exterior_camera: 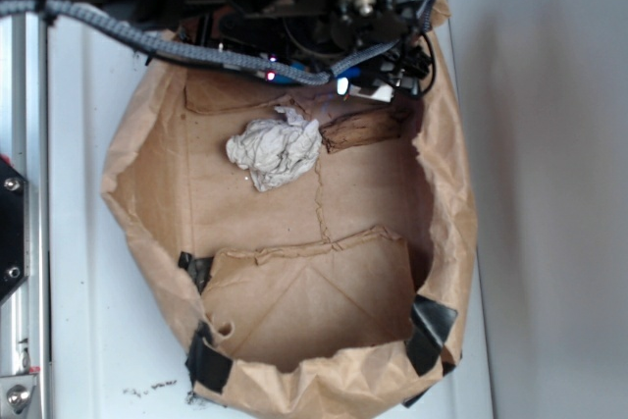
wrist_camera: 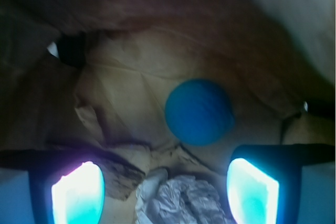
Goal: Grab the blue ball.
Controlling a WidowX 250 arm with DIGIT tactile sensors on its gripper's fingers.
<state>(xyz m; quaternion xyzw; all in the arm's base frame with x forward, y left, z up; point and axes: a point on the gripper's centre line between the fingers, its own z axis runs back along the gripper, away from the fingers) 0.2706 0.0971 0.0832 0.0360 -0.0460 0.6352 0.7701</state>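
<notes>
The blue ball (wrist_camera: 199, 111) is a small teal-blue sphere lying on brown paper, ahead of my gripper (wrist_camera: 165, 192) and slightly right of its centre line. The gripper is open, and its two glowing fingertips (wrist_camera: 79, 192) stand wide apart with nothing held. The crumpled white paper wad (wrist_camera: 184, 200) lies low between them, nearer than the ball. In the exterior view the gripper (exterior_camera: 306, 83) hangs over the bag's far edge. There the arm hides the ball, while the paper wad (exterior_camera: 275, 152) lies just in front of it.
An opened brown paper bag (exterior_camera: 128, 144) forms a shallow basin with raised crumpled walls. A torn brown scrap (exterior_camera: 363, 130) lies right of the wad. Black tape (exterior_camera: 206, 360) holds the near corners. A metal rail (exterior_camera: 20, 144) runs along the left.
</notes>
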